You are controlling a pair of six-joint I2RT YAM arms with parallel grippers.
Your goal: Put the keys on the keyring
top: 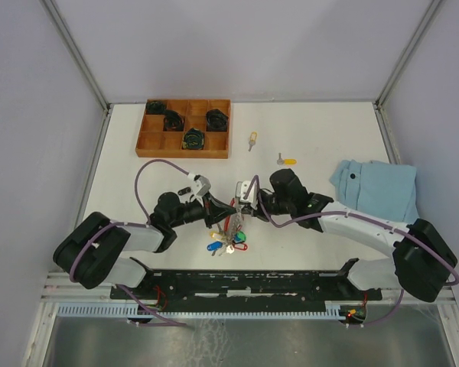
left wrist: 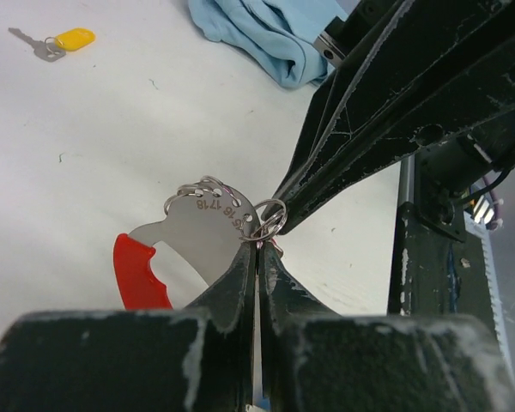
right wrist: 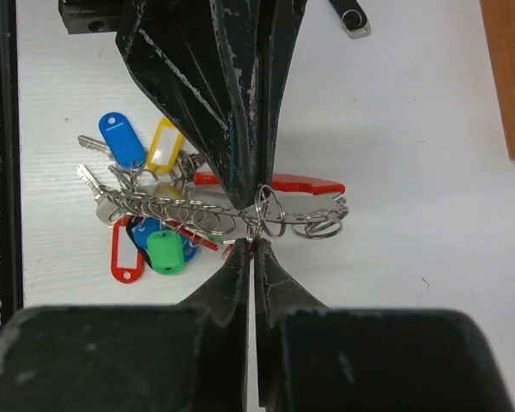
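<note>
The keyring [top: 229, 238] is held up over the table's near middle: a silver plate with a red strap [left wrist: 137, 273], a row of split rings [right wrist: 206, 215], and blue, yellow, red and green tags [right wrist: 165, 251]. My left gripper [top: 226, 214] [left wrist: 257, 245] is shut on one small split ring [left wrist: 269, 221] at the plate's edge. My right gripper [top: 243, 208] [right wrist: 255, 245] is shut on the same cluster of rings from the opposite side, tip to tip with the left fingers [right wrist: 240, 129]. Two loose keys with yellow tags [top: 252, 139] [top: 287, 161] lie farther back; one also shows in the left wrist view [left wrist: 60, 41].
A wooden compartment tray [top: 185, 128] holding black parts stands at the back left. A folded light blue cloth [top: 375, 187] lies at the right and shows in the left wrist view [left wrist: 266, 34]. A black rail [top: 245, 283] runs along the near edge.
</note>
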